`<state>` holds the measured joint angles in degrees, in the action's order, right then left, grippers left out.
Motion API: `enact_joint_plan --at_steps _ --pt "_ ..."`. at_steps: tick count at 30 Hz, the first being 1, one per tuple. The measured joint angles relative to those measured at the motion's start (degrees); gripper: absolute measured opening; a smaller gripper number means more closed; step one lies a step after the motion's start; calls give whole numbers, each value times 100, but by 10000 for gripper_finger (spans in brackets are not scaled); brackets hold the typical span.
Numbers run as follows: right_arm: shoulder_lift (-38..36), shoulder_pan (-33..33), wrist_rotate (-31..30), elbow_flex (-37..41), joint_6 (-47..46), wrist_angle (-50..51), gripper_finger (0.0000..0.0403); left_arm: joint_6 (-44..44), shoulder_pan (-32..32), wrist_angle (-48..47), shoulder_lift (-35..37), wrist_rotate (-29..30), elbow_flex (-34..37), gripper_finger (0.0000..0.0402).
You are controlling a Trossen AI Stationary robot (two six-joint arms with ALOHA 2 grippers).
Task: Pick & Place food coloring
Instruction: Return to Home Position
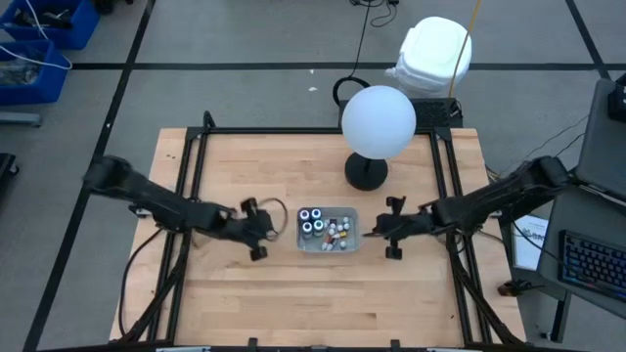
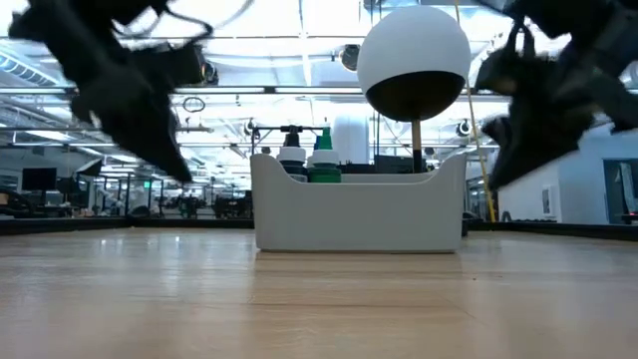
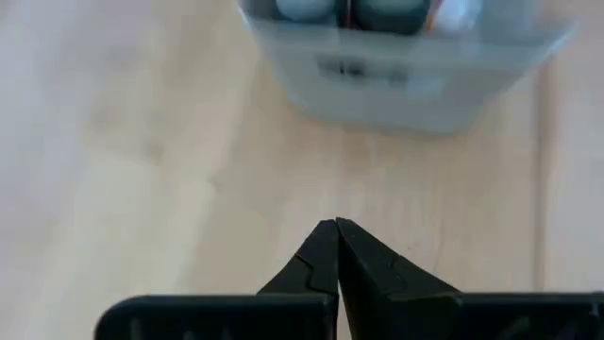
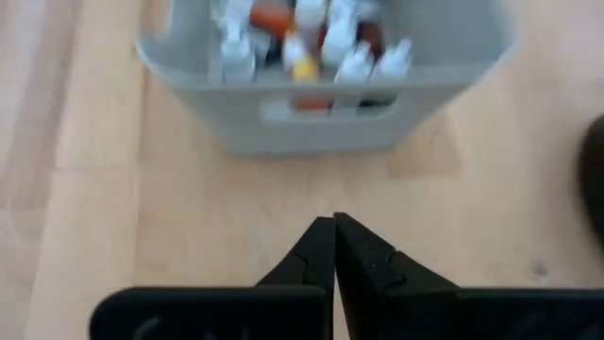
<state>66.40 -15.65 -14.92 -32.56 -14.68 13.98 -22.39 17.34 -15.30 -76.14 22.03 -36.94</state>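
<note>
gray bin (image 2: 359,214) holds food coloring (image 1: 328,230) | left jaws closed, empty — clear of rim | right jaws likewise

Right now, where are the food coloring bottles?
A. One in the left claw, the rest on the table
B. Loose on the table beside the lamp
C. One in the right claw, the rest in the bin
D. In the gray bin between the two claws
D: the bottles stand inside the bin, while the left claw and the right claw are both shut on nothing, one on each side of it.
</note>
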Motion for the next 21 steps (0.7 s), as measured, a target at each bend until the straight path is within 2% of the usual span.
enact_joint_plan --at_steps 3,5,8,10,13,16,18,21 --pt "-828 227 -21 2 489 391 0 807 -46 -293 1175 149 -3 8" --pt "-1381 389 -7 39 883 238 0 1367 -35 -401 1917 306 1 4" --pt "-2347 565 222 450 1677 -741 0 1931 -37 -128 2819 658 1 7" --pt "-2988 758 415 796 1936 -1242 0 2252 -72 209 3240 679 7 9" --pt "-3862 1211 856 1276 1969 -1551 0 2962 -154 560 3660 387 117 4" --pt "-4488 1823 1753 1646 1924 -1915 0 3643 -494 1261 3821 39 404 5" --pt "-4757 2251 2343 1744 1775 -2126 0 3774 -890 1727 3829 -415 667 3" --pt "-4874 2817 2937 1808 1471 -2091 0 3488 -1533 2058 3853 -982 926 3"
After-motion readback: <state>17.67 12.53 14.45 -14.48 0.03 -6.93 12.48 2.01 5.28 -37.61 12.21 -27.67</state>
